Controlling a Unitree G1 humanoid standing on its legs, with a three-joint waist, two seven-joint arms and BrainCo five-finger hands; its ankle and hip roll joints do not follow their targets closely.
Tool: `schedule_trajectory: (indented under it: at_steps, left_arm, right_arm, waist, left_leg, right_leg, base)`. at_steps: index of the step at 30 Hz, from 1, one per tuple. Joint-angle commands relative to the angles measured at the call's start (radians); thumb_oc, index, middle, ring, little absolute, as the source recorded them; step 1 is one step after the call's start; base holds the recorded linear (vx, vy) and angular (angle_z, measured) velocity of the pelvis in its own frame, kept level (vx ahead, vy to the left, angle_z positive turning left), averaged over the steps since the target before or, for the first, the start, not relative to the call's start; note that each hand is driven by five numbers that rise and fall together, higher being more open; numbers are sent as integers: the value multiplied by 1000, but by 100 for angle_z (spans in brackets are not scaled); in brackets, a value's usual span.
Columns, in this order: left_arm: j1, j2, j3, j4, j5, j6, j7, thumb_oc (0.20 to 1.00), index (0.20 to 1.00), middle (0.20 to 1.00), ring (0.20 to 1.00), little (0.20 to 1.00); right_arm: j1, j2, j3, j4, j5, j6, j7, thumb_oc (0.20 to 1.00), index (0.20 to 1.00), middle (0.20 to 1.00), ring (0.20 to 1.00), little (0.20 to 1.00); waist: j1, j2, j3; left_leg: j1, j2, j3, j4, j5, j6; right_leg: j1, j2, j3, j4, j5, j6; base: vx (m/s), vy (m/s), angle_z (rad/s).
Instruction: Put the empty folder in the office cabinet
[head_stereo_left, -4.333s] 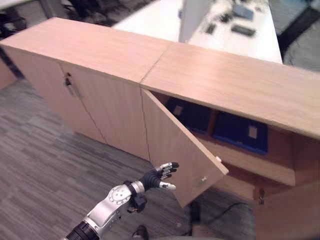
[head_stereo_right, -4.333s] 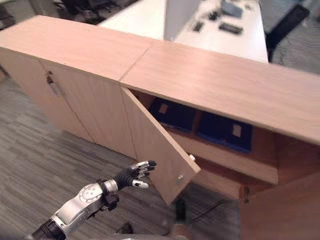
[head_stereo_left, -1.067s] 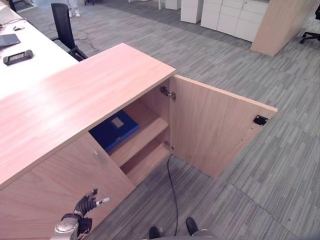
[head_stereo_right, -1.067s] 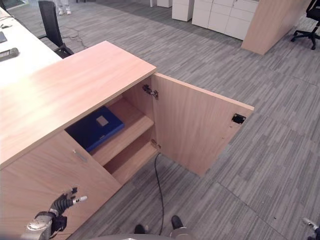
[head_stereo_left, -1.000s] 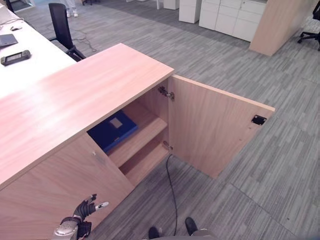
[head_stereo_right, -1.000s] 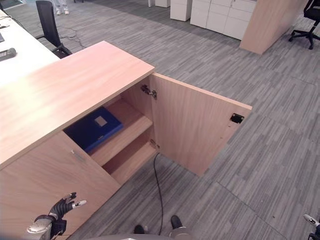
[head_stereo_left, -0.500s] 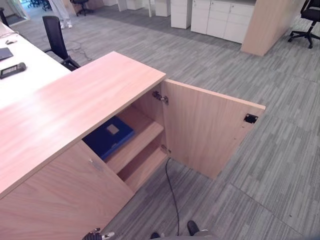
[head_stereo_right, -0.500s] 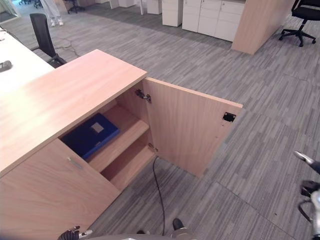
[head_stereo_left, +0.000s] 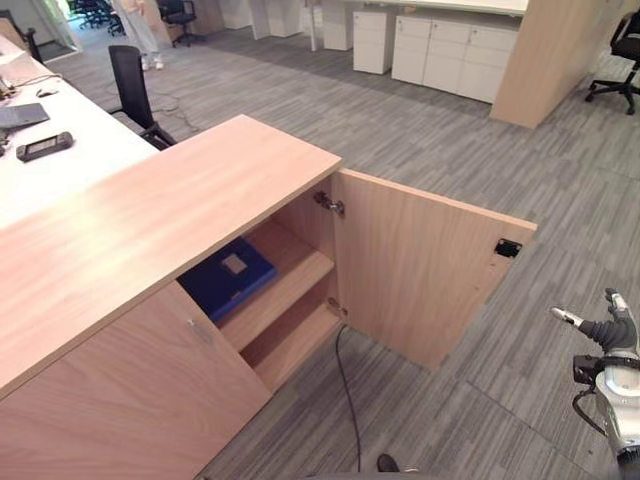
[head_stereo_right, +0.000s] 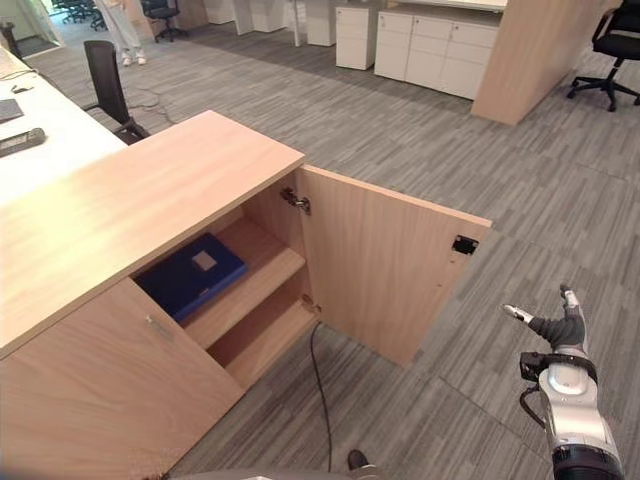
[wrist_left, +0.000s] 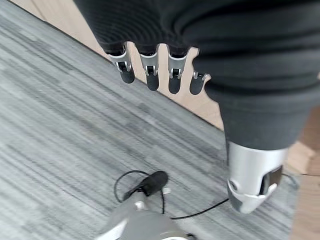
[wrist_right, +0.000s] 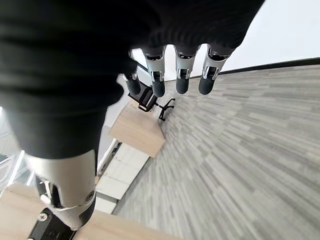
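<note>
Folder (head_stereo_right: 190, 274) shelved inside open cabinet (head_stereo_right: 150, 190), well to my right hand's (head_stereo_right: 556, 325) left; both my hands released, empty; door (head_stereo_right: 385, 270) unshut.

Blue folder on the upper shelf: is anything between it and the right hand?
Yes. The blue folder lies on the cabinet shelf; the open door stands between it and the empty right hand.
</note>
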Motion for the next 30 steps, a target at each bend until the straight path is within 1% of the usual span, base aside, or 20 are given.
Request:
schedule_trajectory:
  at_steps: [1, 2, 3, 5, 7, 12, 13, 14, 15, 17, 18, 19, 22, 25, 27, 30]
  left_arm:
    - [-32, 62, -17, 28, 37, -1, 10, 1000, 1000, 1000, 1000, 1000]
    - [-32, 63, -17, 22, 37, -2, 7, 1000, 1000, 1000, 1000, 1000]
    - [-26, 68, -5, 18, 33, 0, -4, 1000, 1000, 1000, 1000, 1000]
    - [-23, 67, -4, 16, 33, 0, -11, 1000, 1000, 1000, 1000, 1000]
    - [-16, 75, -8, 12, 36, 2, -27, 1000, 1000, 1000, 1000, 1000]
    - [-9, 86, -15, -5, 30, 4, -50, 1000, 1000, 1000, 1000, 1000]
    - [-11, 89, -17, -7, 27, 5, -54, 1000, 1000, 1000, 1000, 1000]
    - [-9, 94, -19, -11, 16, 9, -63, 1000, 1000, 1000, 1000, 1000]
    - [-9, 94, -18, -12, 16, 9, -63, 1000, 1000, 1000, 1000, 1000]
    - [-11, 100, -26, -17, 0, 14, -77, 1000, 1000, 1000, 1000, 1000]
    - [-15, 103, -31, -15, -8, 17, -82, 1000, 1000, 1000, 1000, 1000]
    - [-15, 102, -30, -14, -8, 17, -82, 1000, 1000, 1000, 1000, 1000]
    - [-23, 103, -38, -6, -15, 18, -90, 1000, 1000, 1000, 1000, 1000]
    - [-25, 101, -38, 2, -12, 19, -93, 1000, 1000, 1000, 1000, 1000]
    - [-28, 95, -39, 26, 1, 20, -97, 1000, 1000, 1000, 1000, 1000]
    - [-30, 94, -39, 42, 11, 20, -98, 1000, 1000, 1000, 1000, 1000]
  right_arm:
    - [-56, -75, -12, 30, 17, -66, -2, 1000, 1000, 1000, 1000, 1000]
    - [-62, -90, -7, 40, 22, -71, 11, 1000, 1000, 1000, 1000, 1000]
    - [-50, -165, -34, 10, 57, -85, 65, 1000, 1000, 1000, 1000, 1000]
    - [-54, -181, -29, 15, 62, -88, 76, 1000, 1000, 1000, 1000, 1000]
    - [-77, -225, -1, 13, 81, -92, 133, 1000, 1000, 1000, 1000, 1000]
    - [-132, -252, 62, 27, 138, -101, 194, 1000, 1000, 1000, 1000, 1000]
    - [-148, -254, 81, 31, 166, -104, 207, 1000, 1000, 1000, 1000, 1000]
    - [-171, -244, 102, 38, 281, -107, 263, 1000, 1000, 1000, 1000, 1000]
    - [-173, -245, 104, 40, 284, -108, 265, 1000, 1000, 1000, 1000, 1000]
    - [-206, -220, 125, 71, 403, -112, 300, 1000, 1000, 1000, 1000, 1000]
    - [-230, -207, 152, 88, 471, -98, 337, 1000, 1000, 1000, 1000, 1000]
    - [-233, -208, 155, 90, 472, -99, 338, 1000, 1000, 1000, 1000, 1000]
    - [-272, -190, 210, 103, 574, -82, 401, 1000, 1000, 1000, 1000, 1000]
    - [-288, -180, 236, 103, 602, -71, 426, 1000, 1000, 1000, 1000, 1000]
    - [-304, -158, 273, 89, 650, -63, 471, 1000, 1000, 1000, 1000, 1000]
    - [-311, -144, 286, 89, 669, -60, 483, 1000, 1000, 1000, 1000, 1000]
  waist:
    - [39, -47, -8]
    - [41, -47, -7]
    - [36, -51, -6]
    - [35, -51, -6]
    - [39, -53, -7]
    - [46, -52, -6]
    - [48, -51, -6]
    - [50, -49, -5]
    - [49, -49, -5]
    - [57, -48, -6]
    - [61, -49, -5]
    - [60, -49, -5]
    - [69, -51, -6]
    - [72, -51, -7]
    - [78, -53, -8]
    - [81, -54, -10]
  left_leg:
    - [-2, -14, -38, 13, -85, -7]
    - [-2, -14, -42, 12, -84, -8]
    - [-3, -11, -42, 13, -80, -10]
    - [-3, -10, -43, 13, -79, -11]
    - [-5, -9, -44, 13, -78, -12]
    - [-5, -5, -44, 14, -74, -14]
    - [-5, -4, -44, 13, -73, -16]
    - [-6, -2, -43, 14, -70, -18]
    - [-6, -2, -43, 14, -70, -18]
    - [-7, 0, -44, 13, -67, -20]
    - [-7, 0, -45, 13, -65, -23]
    - [-7, 0, -45, 13, -65, -23]
    - [-5, -1, -46, 12, -63, -26]
    - [-3, -1, -48, 12, -62, -27]
    - [-2, -1, -51, 11, -62, -29]
    - [0, 0, -51, 11, -63, -30]
  right_leg:
    - [-43, 19, -64, 8, 12, 27]
    - [-41, 19, -69, 8, 10, 28]
    - [-43, 19, -71, 8, 7, 30]
    - [-43, 19, -72, 9, 6, 30]
    - [-43, 19, -72, 9, 0, 31]
    - [-42, 21, -72, 9, -7, 30]
    - [-42, 21, -72, 9, -9, 30]
    - [-42, 22, -70, 9, -14, 29]
    - [-41, 22, -71, 9, -14, 29]
    - [-41, 20, -72, 9, -16, 28]
    - [-40, 20, -76, 9, -16, 28]
    - [-40, 20, -76, 9, -16, 28]
    - [-36, 18, -83, 8, -17, 26]
    - [-33, 18, -88, 8, -19, 24]
    - [-29, 19, -92, 8, -22, 23]
    - [-26, 18, -94, 8, -22, 22]
  base:
    - [-7, -13, 8]
    - [-19, -21, 9]
    - [-14, -23, 11]
    - [-6, -8, 2]
    - [0, 0, 0]
    - [0, 0, 0]
    - [0, 0, 0]
    - [0, 0, 0]
    - [0, 0, 0]
    - [0, 0, 0]
    - [-1, -19, 3]
    - [0, -18, 6]
    - [5, -19, 7]
    - [12, -19, 8]
    - [5, -19, 7]
    - [0, 0, 0]
